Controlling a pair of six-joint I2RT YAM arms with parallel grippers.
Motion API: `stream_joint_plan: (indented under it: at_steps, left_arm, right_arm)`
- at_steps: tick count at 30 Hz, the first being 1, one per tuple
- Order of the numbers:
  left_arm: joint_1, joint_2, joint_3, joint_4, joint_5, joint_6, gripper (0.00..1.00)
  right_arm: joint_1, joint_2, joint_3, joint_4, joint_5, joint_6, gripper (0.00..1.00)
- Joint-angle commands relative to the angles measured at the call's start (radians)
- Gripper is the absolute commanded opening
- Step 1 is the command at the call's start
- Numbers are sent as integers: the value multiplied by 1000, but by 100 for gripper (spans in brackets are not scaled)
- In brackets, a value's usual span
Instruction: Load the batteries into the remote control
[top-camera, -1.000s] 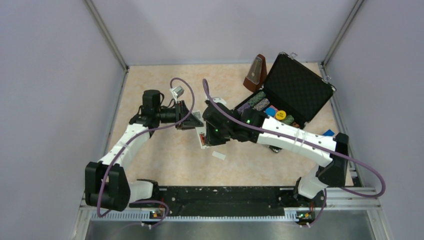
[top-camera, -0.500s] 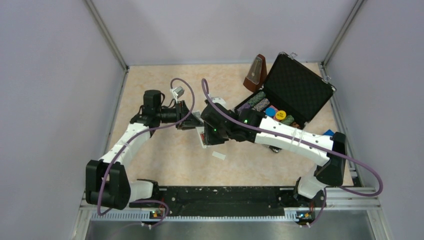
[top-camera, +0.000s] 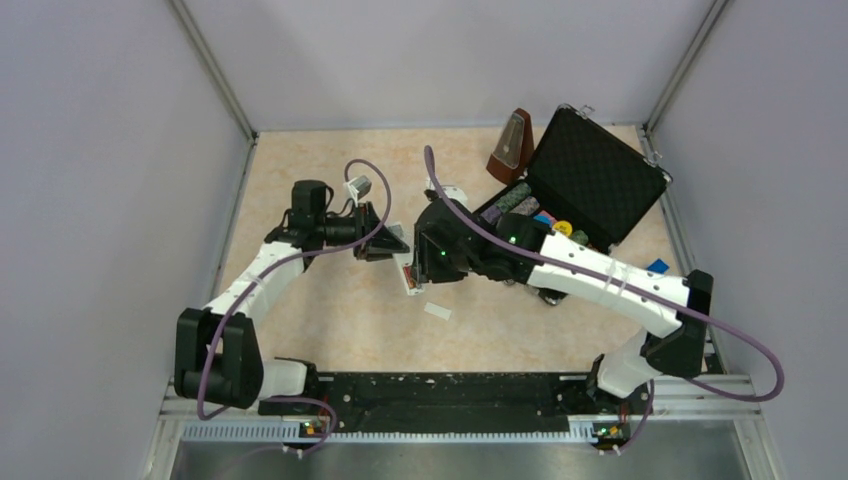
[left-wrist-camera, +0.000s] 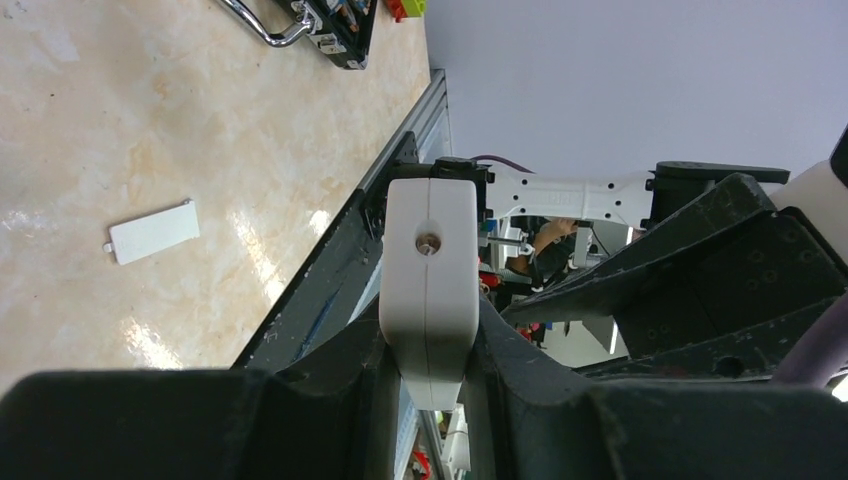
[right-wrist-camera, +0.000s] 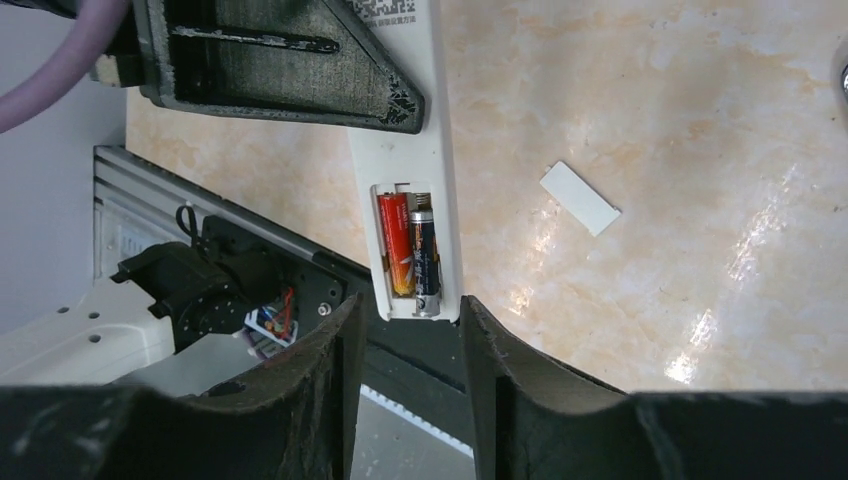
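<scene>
- left gripper (left-wrist-camera: 430, 340) clamped tight on remote control (left-wrist-camera: 430, 250), held by one end
- right gripper (right-wrist-camera: 410, 310) spread, empty, at remote control's bay end
- batteries (right-wrist-camera: 408, 250) lay in its bay
- judged best: press black one flat, gently, remote control kept steady

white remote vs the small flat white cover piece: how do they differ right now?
The slim white remote control is held aloft in the left gripper; the small flat white cover piece lies loose on the tabletop. The remote is far longer than the cover. The remote's open bay holds a red battery and a black battery; the cover is plain. Both are white.
</scene>
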Motion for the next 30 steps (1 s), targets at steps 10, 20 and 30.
stream_joint_plan:
  at_steps: [10, 20, 30]
  left_arm:
    - [-3, -57, 39, 269, -9, -310, 0]
    - [-11, -141, -33, 667, -88, -759, 0]
    - [-34, -214, -15, 688, -141, -838, 0]
  right_arm:
    - [-10, -376, -378, 416, 20, 222, 76]
    - [-11, -530, -546, 741, 120, 332, 81]
    - [-10, -528, -589, 896, 169, 385, 58]
